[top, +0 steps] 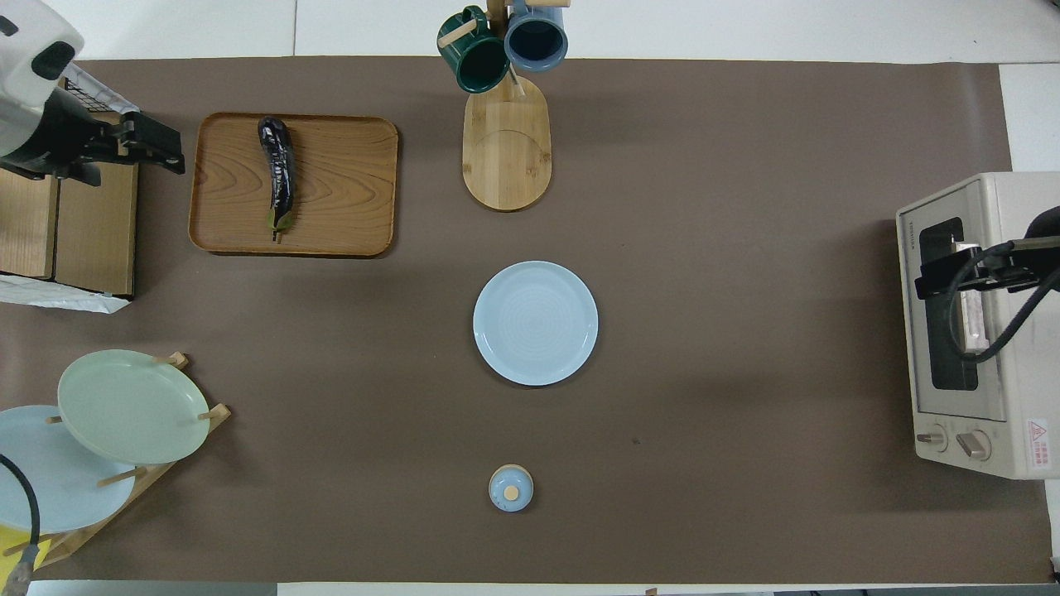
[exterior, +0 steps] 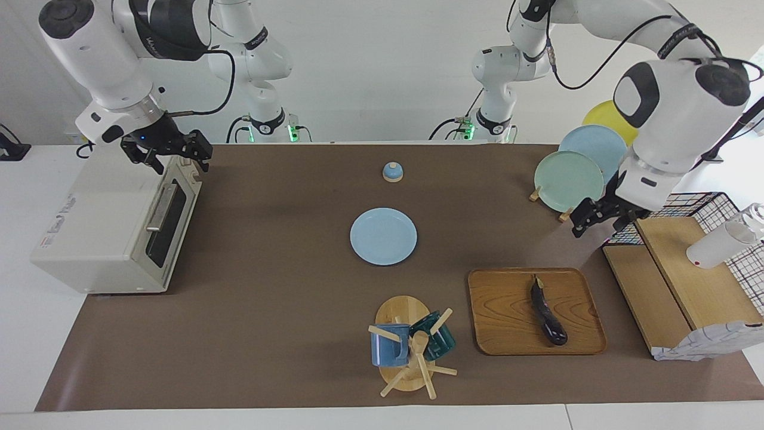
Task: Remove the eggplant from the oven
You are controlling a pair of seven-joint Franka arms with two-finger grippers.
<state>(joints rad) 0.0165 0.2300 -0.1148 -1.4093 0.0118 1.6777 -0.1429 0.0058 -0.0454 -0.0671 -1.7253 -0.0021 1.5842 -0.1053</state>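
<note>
The eggplant point(exterior: 548, 313) lies along a wooden tray point(exterior: 501, 322) toward the left arm's end of the table, farther from the robots than the blue plate. It also shows in the overhead view point(top: 277, 174). The cream oven point(exterior: 101, 227) stands at the right arm's end with its door shut; it also shows in the overhead view point(top: 1019, 331). My right gripper point(exterior: 179, 156) hangs open and empty over the oven's top front corner, above the door. My left gripper point(exterior: 594, 227) is open and empty, raised over the inner edge of the wooden shelf.
A light blue plate point(exterior: 383, 236) lies mid-table, with a small blue knobbed lid point(exterior: 392, 172) nearer to the robots. A mug tree point(exterior: 412, 346) with two mugs stands beside the tray. A plate rack point(exterior: 567, 179), wooden shelf point(exterior: 686, 280) and wire basket point(exterior: 716, 209) fill the left arm's end.
</note>
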